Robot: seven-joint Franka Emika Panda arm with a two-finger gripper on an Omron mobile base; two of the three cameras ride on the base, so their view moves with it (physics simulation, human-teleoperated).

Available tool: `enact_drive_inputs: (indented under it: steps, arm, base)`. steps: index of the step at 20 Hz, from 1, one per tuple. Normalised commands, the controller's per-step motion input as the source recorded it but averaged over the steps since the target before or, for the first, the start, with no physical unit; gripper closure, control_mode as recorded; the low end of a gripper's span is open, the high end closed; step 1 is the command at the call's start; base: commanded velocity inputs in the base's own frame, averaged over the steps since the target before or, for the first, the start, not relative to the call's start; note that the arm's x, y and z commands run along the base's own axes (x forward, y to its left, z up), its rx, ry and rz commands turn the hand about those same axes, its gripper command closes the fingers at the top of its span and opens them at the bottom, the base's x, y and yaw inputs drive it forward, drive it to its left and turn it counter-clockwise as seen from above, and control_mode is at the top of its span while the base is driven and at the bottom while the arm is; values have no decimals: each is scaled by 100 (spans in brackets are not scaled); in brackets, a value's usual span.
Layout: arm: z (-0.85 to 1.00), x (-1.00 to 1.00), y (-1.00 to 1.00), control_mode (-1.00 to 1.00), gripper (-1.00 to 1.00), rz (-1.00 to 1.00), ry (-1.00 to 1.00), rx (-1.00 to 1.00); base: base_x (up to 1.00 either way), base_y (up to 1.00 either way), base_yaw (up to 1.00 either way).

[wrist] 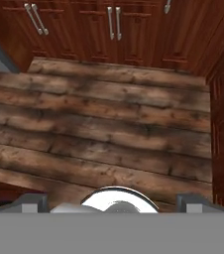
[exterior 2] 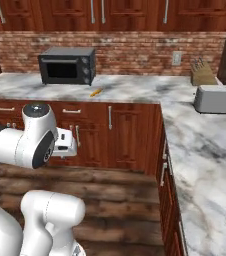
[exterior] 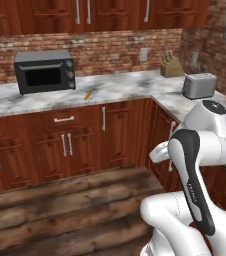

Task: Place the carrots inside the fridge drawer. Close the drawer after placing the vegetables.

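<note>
One carrot (exterior: 87,95) lies on the marble bench (exterior: 125,87), near its front edge and just to the right of the black microwave (exterior: 44,71); from the other side it sits in the same spot (exterior 2: 96,92), well apart from the toaster (exterior 2: 214,98) and the knife block (exterior 2: 203,73) toward the back corner; the gripper (wrist: 111,201) hangs low over the plank floor (wrist: 109,134) with its jaws spread wide and nothing between them; to my eye the job has hardly begun, so the arm should rise, reach over the front edge and come down across the carrot's slim middle, since a smooth taper may slip; wooden cabinets (exterior: 65,145) run under the bench, brick wall (exterior 2: 135,47) behind.
</note>
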Motion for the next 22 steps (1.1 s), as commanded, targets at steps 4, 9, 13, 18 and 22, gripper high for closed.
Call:
enact_drive_inputs:
  steps: [4,9,13,18,22]
  arm:
    - [0,0,0,100,-100,0,0,0]
    - [0,0,0,100,-100,0,0,0]
    - [0,0,0,100,-100,0,0,0]
    - [0,0,0,100,-100,0,0,0]
    - [0,0,0,100,-100,0,0,0]
  base:
    - [100,35,0]
    - [94,34,0]
    - [91,58,0]
    - [79,37,0]
    - [60,29,-4]
